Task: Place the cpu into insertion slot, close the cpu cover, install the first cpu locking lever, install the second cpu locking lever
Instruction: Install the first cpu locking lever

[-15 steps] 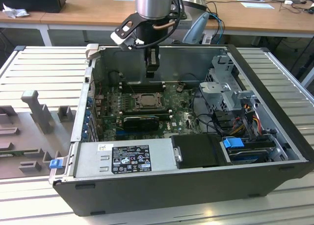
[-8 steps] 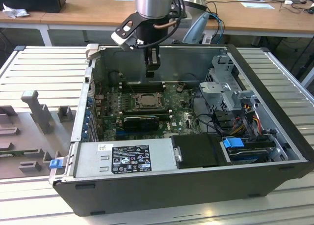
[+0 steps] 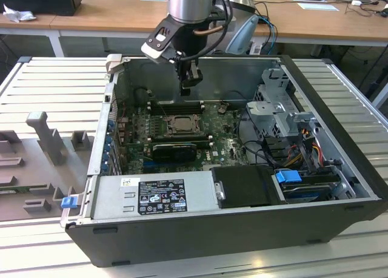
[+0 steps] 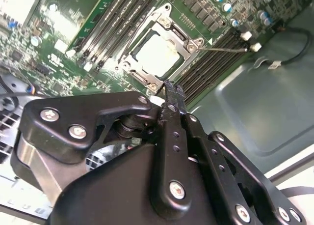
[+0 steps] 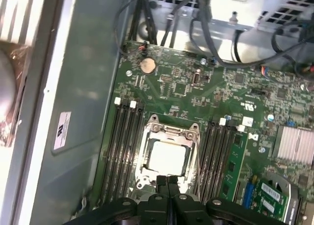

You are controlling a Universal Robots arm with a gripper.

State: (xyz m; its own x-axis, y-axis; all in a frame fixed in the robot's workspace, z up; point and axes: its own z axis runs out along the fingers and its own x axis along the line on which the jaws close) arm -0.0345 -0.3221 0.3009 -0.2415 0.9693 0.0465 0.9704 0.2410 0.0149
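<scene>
The cpu [image 5: 167,156] lies flat in the insertion slot [image 3: 180,125] on the green board, its pale top facing up. The cpu cover [image 5: 145,149] lies down around it as a silver frame, and the chip [image 4: 157,55] shows through the window. From one corner of the cover [image 4: 190,38], a thin metal rod [image 4: 223,49] runs out over the memory slots. My gripper [image 3: 187,90] hangs above the socket's far edge, inside the open case. In both wrist views its black fingertips [image 5: 167,180] meet with nothing between them, and the gripper [image 4: 169,87] is just off the frame's edge.
Long black memory slots [image 5: 122,141] flank the socket on both sides. The grey case wall [image 5: 78,112] stands close behind. A power supply [image 3: 151,196] fills the case's front, with a drive cage [image 3: 282,108] and cables at the exterior view's right. A grey fixture [image 3: 45,135] sits outside the case.
</scene>
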